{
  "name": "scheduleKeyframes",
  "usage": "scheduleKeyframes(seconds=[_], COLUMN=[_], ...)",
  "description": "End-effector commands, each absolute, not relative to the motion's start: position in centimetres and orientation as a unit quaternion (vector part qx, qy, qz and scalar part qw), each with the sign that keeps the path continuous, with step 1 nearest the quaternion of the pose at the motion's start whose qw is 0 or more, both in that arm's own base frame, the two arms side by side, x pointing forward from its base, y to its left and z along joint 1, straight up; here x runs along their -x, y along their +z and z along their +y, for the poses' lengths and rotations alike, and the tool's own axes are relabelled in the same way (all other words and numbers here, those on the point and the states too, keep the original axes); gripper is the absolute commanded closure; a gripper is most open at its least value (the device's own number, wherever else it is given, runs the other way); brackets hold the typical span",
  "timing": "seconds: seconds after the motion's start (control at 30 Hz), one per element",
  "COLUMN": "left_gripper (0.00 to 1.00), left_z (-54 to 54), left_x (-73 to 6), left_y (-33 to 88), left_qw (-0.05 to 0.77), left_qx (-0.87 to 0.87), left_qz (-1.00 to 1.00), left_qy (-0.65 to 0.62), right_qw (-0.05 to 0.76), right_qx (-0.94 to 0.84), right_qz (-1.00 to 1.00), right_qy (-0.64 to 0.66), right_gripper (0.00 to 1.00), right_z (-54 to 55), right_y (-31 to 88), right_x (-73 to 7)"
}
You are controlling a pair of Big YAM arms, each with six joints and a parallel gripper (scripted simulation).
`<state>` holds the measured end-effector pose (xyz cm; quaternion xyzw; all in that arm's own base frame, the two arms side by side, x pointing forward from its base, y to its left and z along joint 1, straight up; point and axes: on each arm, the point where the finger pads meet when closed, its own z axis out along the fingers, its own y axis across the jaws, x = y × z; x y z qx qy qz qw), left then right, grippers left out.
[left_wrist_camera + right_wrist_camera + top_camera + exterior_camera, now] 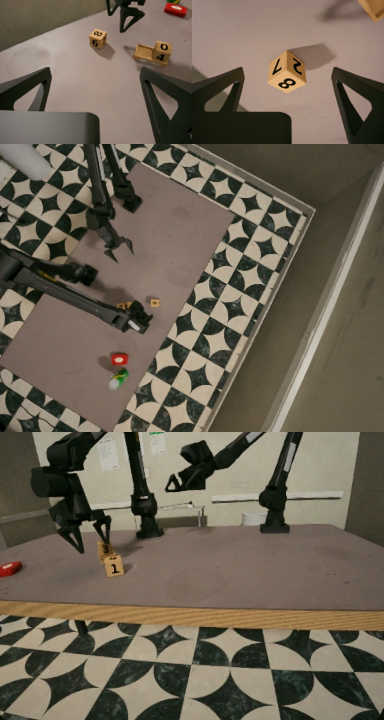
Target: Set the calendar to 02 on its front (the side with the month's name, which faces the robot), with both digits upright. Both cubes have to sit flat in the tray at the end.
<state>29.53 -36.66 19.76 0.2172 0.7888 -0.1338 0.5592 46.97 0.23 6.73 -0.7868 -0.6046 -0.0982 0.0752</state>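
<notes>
A loose cube (155, 303) (114, 566) (98, 38) (287, 74) rests on the table with 8 on top and 1, 2 and 6 on sides. The wooden tray (144, 51) stands apart from it, its compartment nearer the loose cube empty. The other compartment holds a cube (121, 305) (105, 551) (162, 51) with 0 on top and 4 on the labelled front side. My right gripper (148, 324) (95, 547) (115, 23) is open above the table near both, with the loose cube centred in its wrist view. My left gripper (125, 257) is open and empty, away from the cubes.
A red box (120, 359) (10, 568) (175, 9) and a green bottle with a pale end (119, 379) lie beyond the tray, on the side away from my left gripper. The right arm reaches over the table close to the tray.
</notes>
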Motion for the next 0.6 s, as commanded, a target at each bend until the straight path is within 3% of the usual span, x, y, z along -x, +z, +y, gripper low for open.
scheduleKeyframes(seconds=[0.0, 0.2, 0.3, 0.57], left_gripper=[0.00, 0.00, 0.00, 0.00], left_z=[-38.0, -38.0, -38.0, -39.6], left_x=[-30.2, -30.2, -30.3, -29.6], left_y=[22.4, 22.4, 22.5, 22.6], left_qw=[0.572, 0.572, 0.575, 0.568], left_qx=[-0.202, -0.202, -0.203, -0.270], left_qz=[0.780, 0.780, 0.778, 0.755], left_qy=[-0.151, -0.151, -0.152, -0.188], right_qw=[0.066, 0.071, 0.063, 0.043], right_qx=[0.790, 0.791, 0.769, 0.667], right_qz=[-0.600, -0.599, -0.627, -0.736], right_qy=[-0.107, -0.103, -0.108, -0.106], right_gripper=[0.00, 0.00, 0.31, 0.31], right_z=[0.3, 0.3, 0.3, -0.8], right_y=[7.4, 7.2, 7.5, 7.3], right_x=[-47.5, -47.3, -46.9, -45.3])
